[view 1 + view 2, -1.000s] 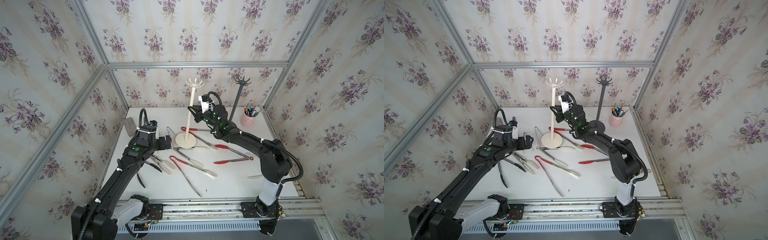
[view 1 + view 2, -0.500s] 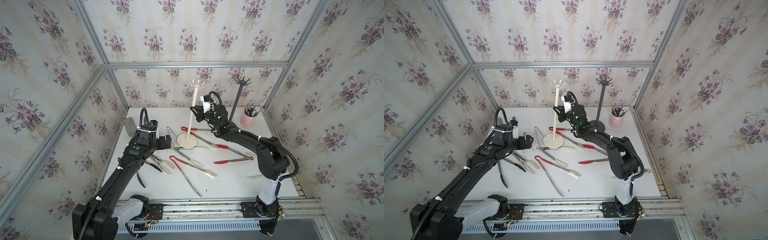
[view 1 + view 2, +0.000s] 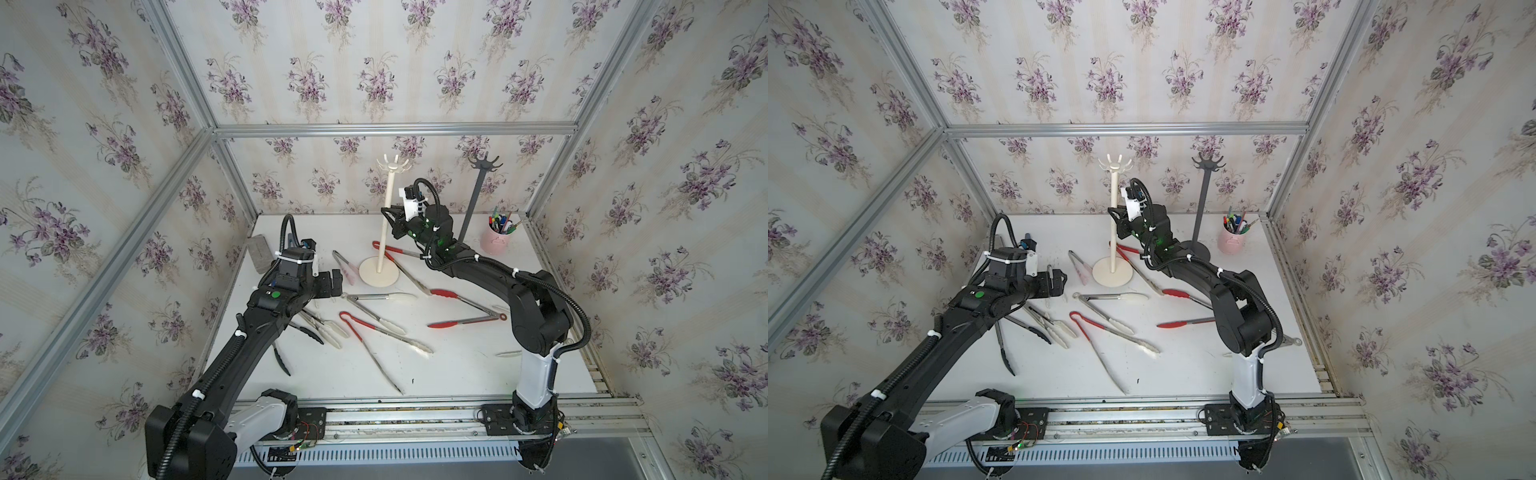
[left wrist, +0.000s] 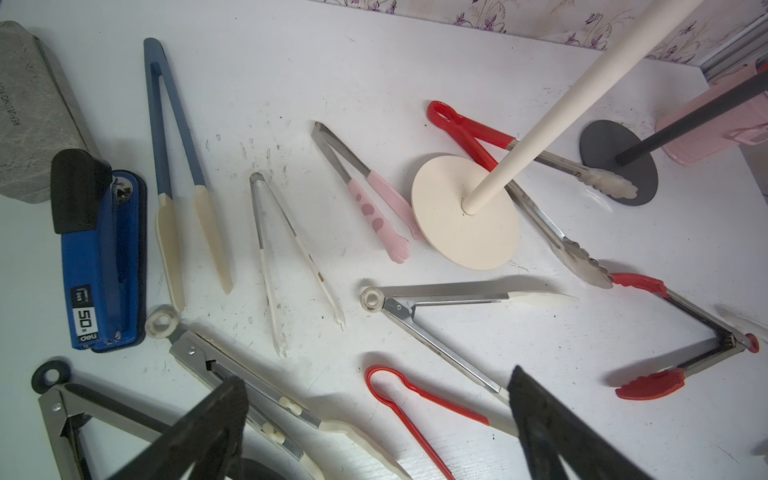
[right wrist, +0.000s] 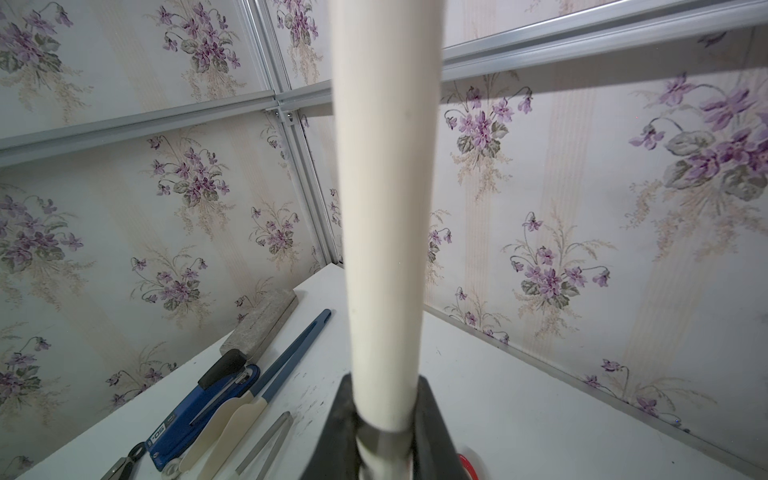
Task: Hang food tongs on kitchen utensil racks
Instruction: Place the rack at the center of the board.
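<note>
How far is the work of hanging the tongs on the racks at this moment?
Done: nothing; the hooks of the cream rack and the dark rack are bare. In hand: the right gripper is shut on the cream rack's pole; the left gripper hovers open above the table. Left: all the tongs, lying on the table.

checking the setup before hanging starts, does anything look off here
Yes: the base of the cream rack sits over one arm of the red-handled tongs, so it likely isn't flat on the table. The right gripper is shut on its pole.
</note>
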Controlling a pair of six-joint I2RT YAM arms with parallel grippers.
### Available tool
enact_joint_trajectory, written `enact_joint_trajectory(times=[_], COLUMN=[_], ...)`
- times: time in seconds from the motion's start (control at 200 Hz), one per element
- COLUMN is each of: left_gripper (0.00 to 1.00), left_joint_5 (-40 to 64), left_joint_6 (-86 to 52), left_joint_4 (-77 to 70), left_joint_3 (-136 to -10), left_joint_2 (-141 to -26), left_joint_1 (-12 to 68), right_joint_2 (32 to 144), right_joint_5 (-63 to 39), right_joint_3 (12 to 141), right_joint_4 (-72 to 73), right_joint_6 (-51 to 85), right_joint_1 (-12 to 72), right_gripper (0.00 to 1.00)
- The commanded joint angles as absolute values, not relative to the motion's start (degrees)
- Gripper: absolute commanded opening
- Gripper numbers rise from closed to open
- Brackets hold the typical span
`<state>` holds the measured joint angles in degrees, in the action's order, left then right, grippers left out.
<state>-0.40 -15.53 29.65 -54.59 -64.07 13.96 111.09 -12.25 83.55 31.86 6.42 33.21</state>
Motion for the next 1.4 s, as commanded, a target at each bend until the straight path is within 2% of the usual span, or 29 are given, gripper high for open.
enact_joint_trajectory(times=[0.0,0.465,0.869,1.394], left_gripper=[0.99,0.99,0.99,0.99], left_joint_5=[-0.88,-1.14,-1.08,-0.59], left_joint_6=[-14.96,-14.11,-13.74,-14.88], left_joint_4=[30.18,30.73,31.00,31.69], left_joint_3=[-55.02,-54.78,-54.32,-53.53], left_joint_2=[-64.04,-63.37,-62.93,-62.95], left_joint_1=[13.90,13.80,13.61,12.93], right_joint_2=[111.63,112.14,117.10,117.26], right_joint_5=[-11.38,-10.65,-10.20,-7.88], right_joint_3=[84.43,89.10,93.23,89.38], right_joint_4=[37.48,37.55,34.66,38.34], right_joint_6=[4.88,2.79,0.77,-2.38], right_joint_1=[33.33,34.14,35.53,39.02], right_gripper=[0.00,0.00,0.00,0.00])
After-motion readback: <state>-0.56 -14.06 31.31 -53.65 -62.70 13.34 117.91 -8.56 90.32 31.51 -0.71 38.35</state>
